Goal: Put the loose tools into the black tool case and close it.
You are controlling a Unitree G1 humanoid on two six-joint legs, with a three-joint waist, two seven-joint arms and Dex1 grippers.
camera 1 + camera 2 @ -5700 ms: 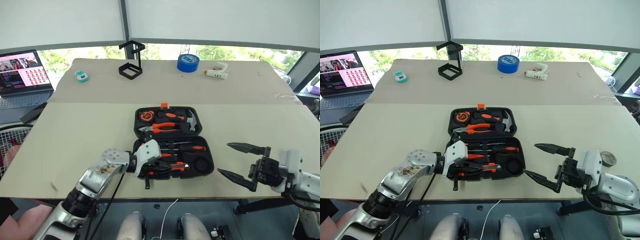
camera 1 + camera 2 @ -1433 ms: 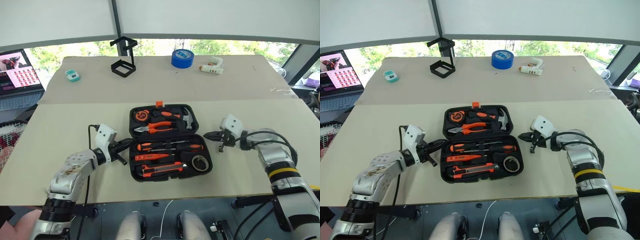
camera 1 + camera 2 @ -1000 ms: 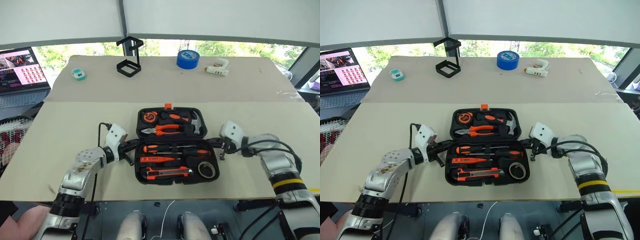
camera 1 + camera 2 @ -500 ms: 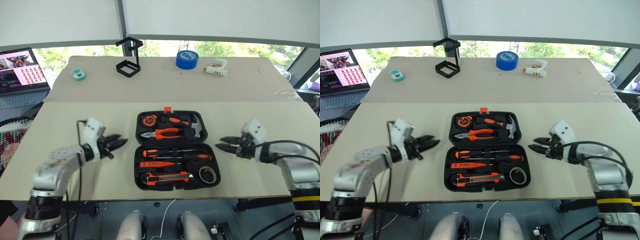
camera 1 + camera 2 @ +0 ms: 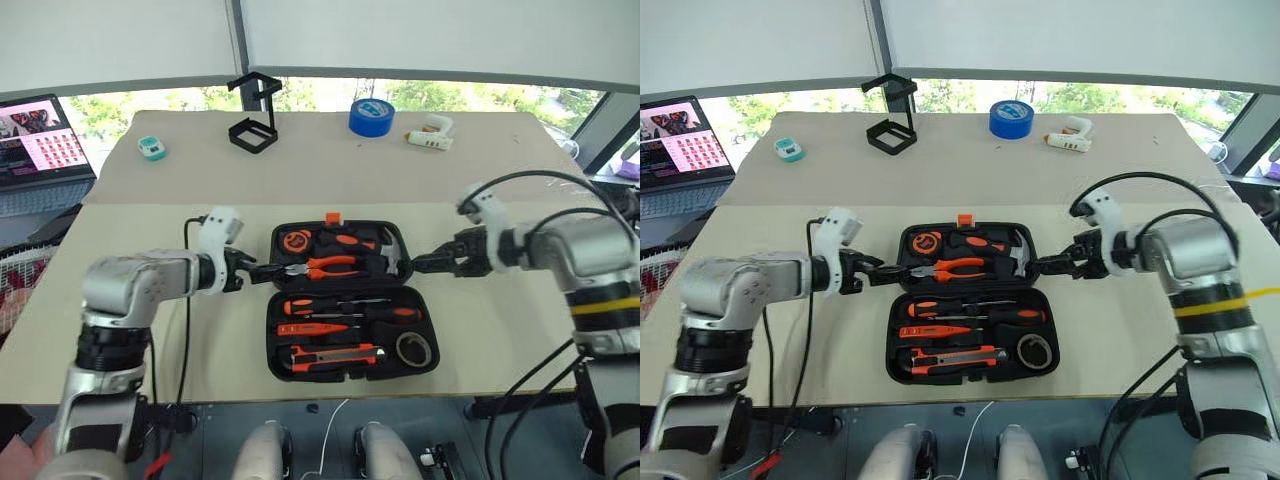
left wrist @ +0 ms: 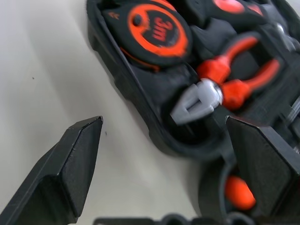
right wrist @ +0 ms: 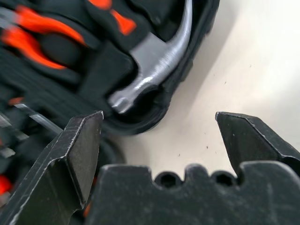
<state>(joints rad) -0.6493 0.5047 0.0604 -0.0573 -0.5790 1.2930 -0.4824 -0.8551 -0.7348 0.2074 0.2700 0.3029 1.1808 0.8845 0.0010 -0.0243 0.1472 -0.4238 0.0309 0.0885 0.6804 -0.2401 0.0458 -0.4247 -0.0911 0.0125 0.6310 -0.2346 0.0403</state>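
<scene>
— Left eye view: where is the case?
— Open on the table, tools inside; left gripper and right gripper, fingers apart, flank its far half. Laptop cut off.

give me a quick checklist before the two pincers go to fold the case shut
1. Loose tools all seated in the black tool case: ok, the screwdrivers, utility knife and black tape roll lie in the near half.
2. Left pincer open at the far half's left edge: ok, its fingers straddle the case wall in the left wrist view.
3. Right pincer open at the right edge: ok.
4. Anything standing proud of its recess: cannot tell.
5. Orange latch free at the far edge: ok.
</scene>
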